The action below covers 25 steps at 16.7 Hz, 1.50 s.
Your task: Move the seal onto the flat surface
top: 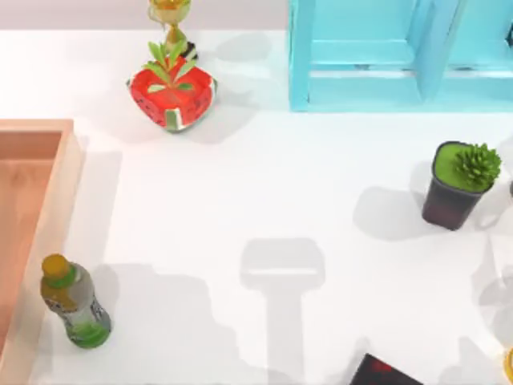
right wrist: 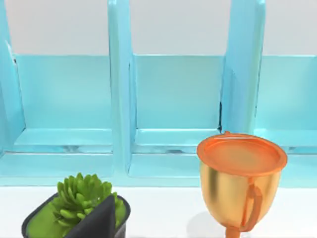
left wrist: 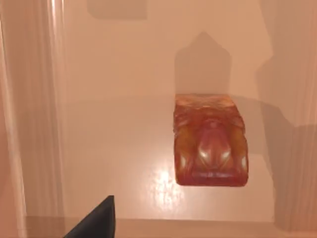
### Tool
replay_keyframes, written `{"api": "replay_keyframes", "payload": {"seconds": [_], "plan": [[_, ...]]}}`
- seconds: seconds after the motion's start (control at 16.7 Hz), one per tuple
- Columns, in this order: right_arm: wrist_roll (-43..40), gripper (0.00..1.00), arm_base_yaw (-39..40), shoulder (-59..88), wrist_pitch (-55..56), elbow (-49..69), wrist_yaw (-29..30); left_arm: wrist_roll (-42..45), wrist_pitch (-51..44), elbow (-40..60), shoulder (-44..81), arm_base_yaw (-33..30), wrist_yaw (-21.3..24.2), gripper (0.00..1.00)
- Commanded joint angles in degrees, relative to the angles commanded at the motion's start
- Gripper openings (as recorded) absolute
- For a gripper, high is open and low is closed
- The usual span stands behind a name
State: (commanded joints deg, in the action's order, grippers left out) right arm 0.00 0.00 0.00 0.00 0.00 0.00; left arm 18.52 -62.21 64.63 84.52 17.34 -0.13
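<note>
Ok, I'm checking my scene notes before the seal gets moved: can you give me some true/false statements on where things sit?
1. The seal rests on the tray. True.
2. The bottle lies inside the tray. False: it stands on the table, beside the tray.
3. The succulent stands on the table's right side. True.
4. The planter sits right of the succulent. False: it is far to its left.

white tabletop [top: 240, 200] | tray [top: 48, 128] | bottle [top: 76, 303] | planter [top: 172, 92] | maybe shelf [top: 361, 88]
</note>
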Motion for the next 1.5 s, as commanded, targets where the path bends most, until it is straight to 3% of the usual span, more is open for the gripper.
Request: {"api": "replay_keyframes", "payload": {"seconds": [0.24,0.6,1.26,1.5], "plan": [[0.0,1.00,0.0,0.0,0.0,0.0,0.0,1.8,-6.0,6.2,7.7,1.7,0.0,1.00],[0.0,1.00,0.0,0.0,0.0,0.0,0.0,1.8,-6.1,6.4,8.0,1.5,0.0,1.00],[0.0,1.00,0.0,0.0,0.0,0.0,0.0,2.2,15.0,-8.0,14.9,2.0,0.0,1.00],[0.0,1.00,0.0,0.0,0.0,0.0,0.0,2.3,16.9,-9.2,15.5,2.1,0.0,1.00]]}}
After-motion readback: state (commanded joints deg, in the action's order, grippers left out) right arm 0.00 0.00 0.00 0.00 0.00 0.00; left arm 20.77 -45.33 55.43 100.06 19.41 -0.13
